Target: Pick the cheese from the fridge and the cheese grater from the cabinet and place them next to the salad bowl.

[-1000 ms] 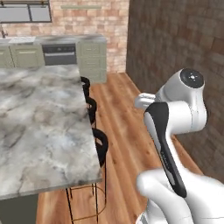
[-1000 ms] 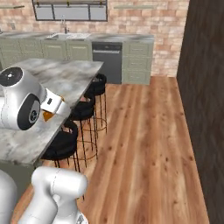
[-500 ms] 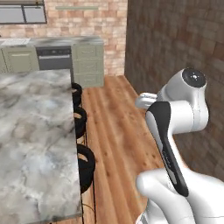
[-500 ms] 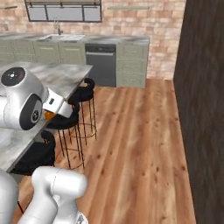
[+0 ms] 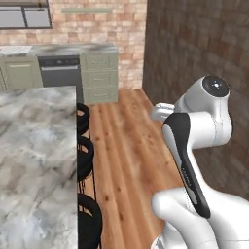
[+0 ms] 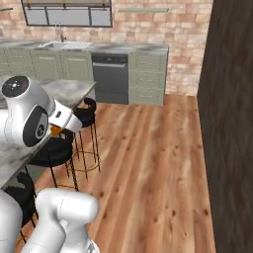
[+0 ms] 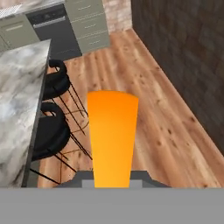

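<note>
The cheese (image 7: 112, 135), a bright orange wedge, stands upright in the middle of the hand view, and my gripper (image 7: 113, 178) is shut on its lower end. In the right base view a small orange bit of the cheese (image 6: 56, 131) peeks out beside the white hand, just above the island's edge. The hand hangs over the wooden floor beside the island. The fridge, the cheese grater, the cabinet and the salad bowl are out of view.
A grey marble island (image 5: 34, 160) runs along my left, with black stools (image 5: 85, 155) tucked at its side. A dark brick wall (image 6: 232, 123) stands on the right. Wooden floor (image 6: 148, 163) lies open ahead, up to the dishwasher (image 6: 110, 79) and low green drawers.
The whole picture has shifted, so the base has moved: the island has slid left and the dark wall takes up more of the right. The cheese stays in the shut gripper.
</note>
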Robot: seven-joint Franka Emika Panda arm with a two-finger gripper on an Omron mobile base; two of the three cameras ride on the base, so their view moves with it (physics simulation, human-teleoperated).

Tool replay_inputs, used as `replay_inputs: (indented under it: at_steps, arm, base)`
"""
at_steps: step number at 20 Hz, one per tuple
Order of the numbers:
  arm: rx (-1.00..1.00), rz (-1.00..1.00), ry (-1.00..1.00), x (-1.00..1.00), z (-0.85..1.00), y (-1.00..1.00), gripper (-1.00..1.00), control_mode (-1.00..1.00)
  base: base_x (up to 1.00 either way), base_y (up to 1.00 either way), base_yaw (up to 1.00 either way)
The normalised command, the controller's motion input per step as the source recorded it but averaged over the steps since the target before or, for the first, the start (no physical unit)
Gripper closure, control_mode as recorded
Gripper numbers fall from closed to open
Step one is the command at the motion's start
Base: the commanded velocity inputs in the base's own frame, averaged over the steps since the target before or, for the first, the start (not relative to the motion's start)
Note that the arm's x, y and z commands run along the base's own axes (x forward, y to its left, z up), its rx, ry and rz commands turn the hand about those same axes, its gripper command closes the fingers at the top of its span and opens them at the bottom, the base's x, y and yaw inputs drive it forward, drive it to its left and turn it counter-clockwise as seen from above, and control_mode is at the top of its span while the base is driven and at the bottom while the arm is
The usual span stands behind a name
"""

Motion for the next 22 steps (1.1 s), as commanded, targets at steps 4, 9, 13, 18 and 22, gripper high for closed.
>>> replay_inputs:
  at_steps: [4,9,13,18,22]
  arm:
    - [0.0,0.0,0.0,0.0,0.0,0.0,1.0,1.0]
    - [0.0,0.0,0.0,0.0,0.0,0.0,1.0,1.0]
    - [0.0,0.0,0.0,0.0,0.0,0.0,1.0,1.0]
    - [0.0,0.0,0.0,0.0,0.0,0.0,1.0,1.0]
    - [0.0,0.0,0.0,0.0,0.0,0.0,1.0,1.0]
  base:
    - [0.79,-0.32,0.06]
    - [0.77,-0.33,0.07]
    - [0.74,-0.35,0.07]
    - [0.73,-0.37,0.05]
    - [0.75,-0.36,0.05]
